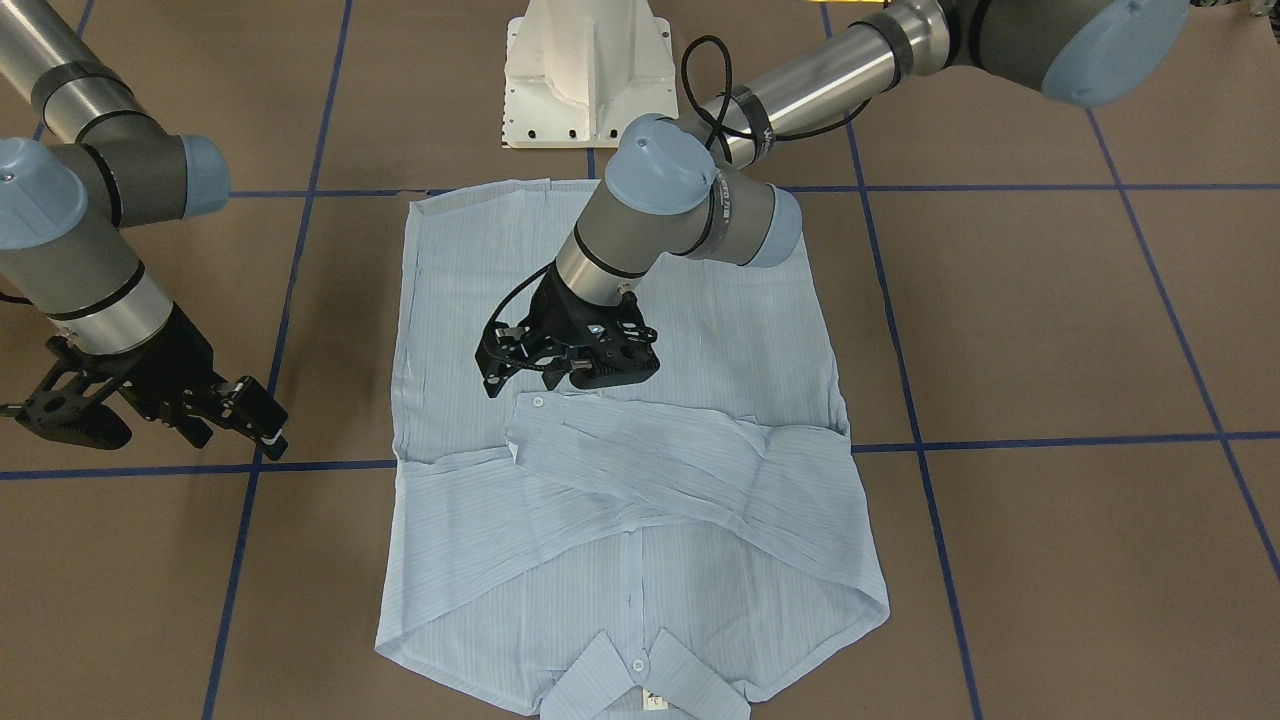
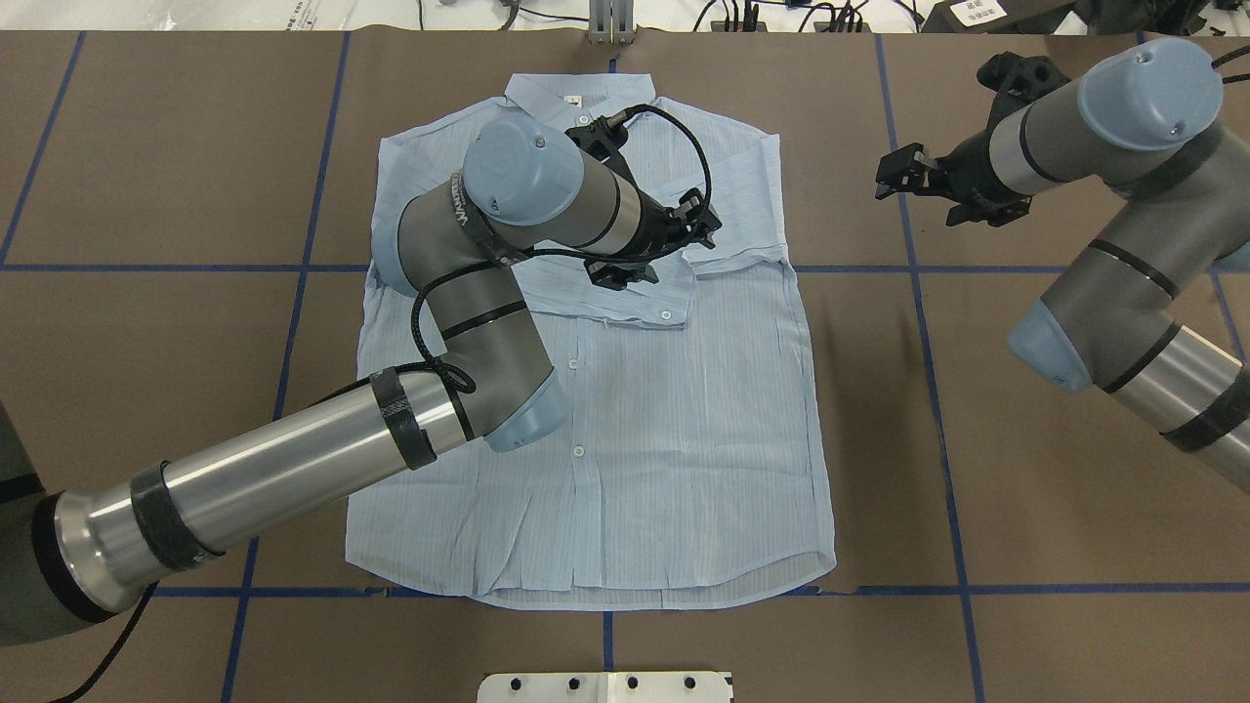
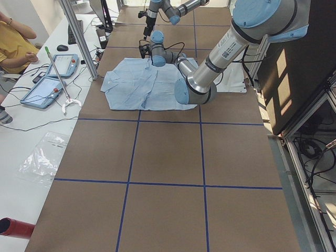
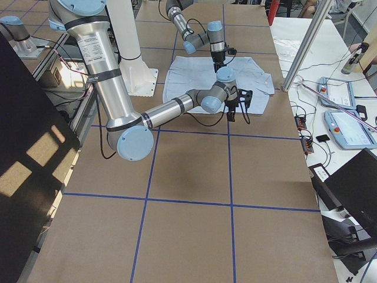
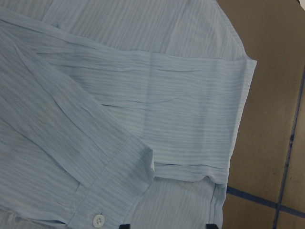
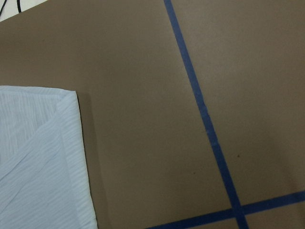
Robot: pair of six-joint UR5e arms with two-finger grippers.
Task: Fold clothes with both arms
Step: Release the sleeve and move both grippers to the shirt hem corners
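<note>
Left arm [image 2: 273, 478]: elbow bent, reaching inward; left gripper [image 1: 545, 372] pointing down, jaws apart. Right arm [image 2: 1123, 264]: held out to the side; right gripper [image 1: 170, 425] spread wide.

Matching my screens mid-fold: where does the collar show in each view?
Front-facing: collar, bottom centre.
Overhead: top centre.
Exterior left: left end of the shirt.
Exterior right: shirt's right end.
Left wrist: not in it.
Right wrist: not in it.
Shared landmark: left gripper, over the shirt in all four exterior views.
</note>
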